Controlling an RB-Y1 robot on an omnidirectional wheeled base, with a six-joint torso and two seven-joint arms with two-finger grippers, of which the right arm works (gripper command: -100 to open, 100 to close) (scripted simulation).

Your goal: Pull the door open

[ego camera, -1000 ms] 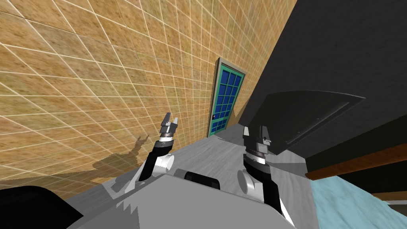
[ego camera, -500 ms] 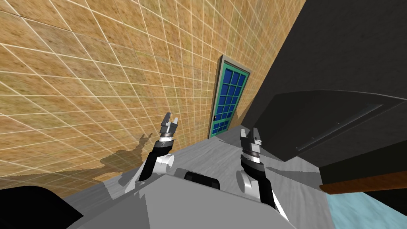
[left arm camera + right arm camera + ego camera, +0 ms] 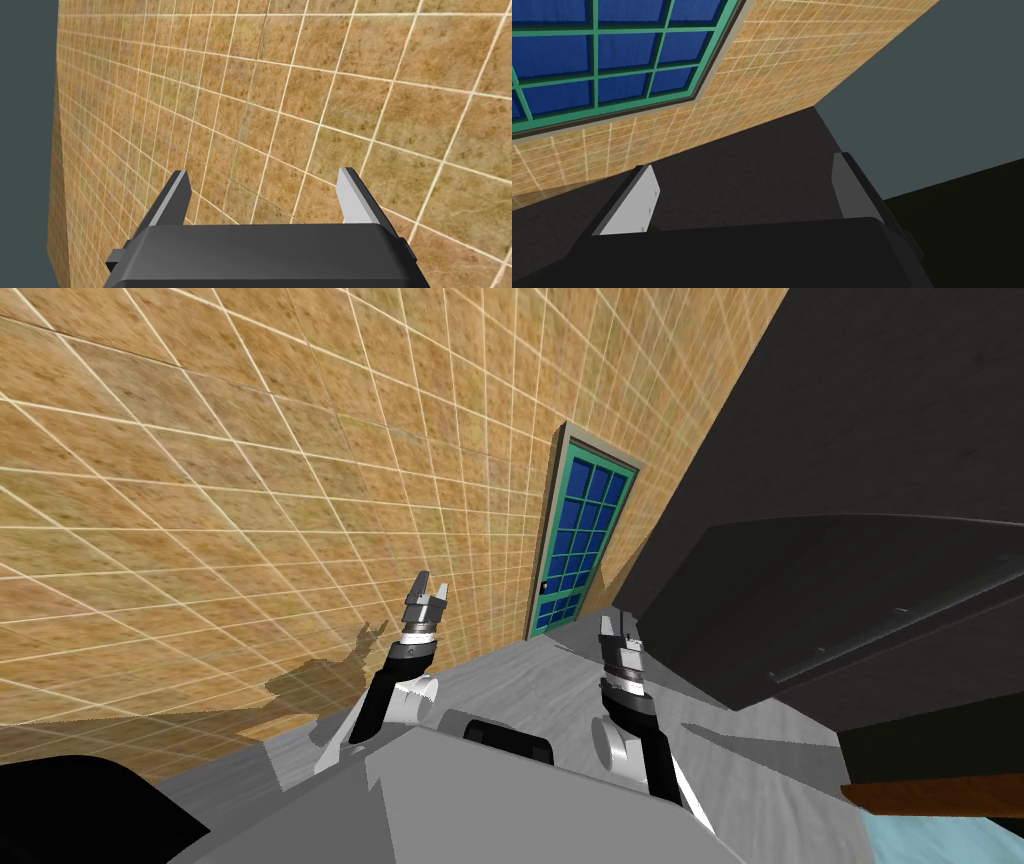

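Drawn inward since a second ago, the right gripper (image 3: 615,633) stands wide open and empty in free air, the left gripper (image 3: 431,584) equally spread and empty before the tiled wall (image 3: 200,488), a blue-paned green door (image 3: 583,543) farther off.

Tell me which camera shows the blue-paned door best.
Head view: the whole blue-paned door stands in the tiled wall. The right wrist view catches some panes and frame; the left wrist view faces tiles.
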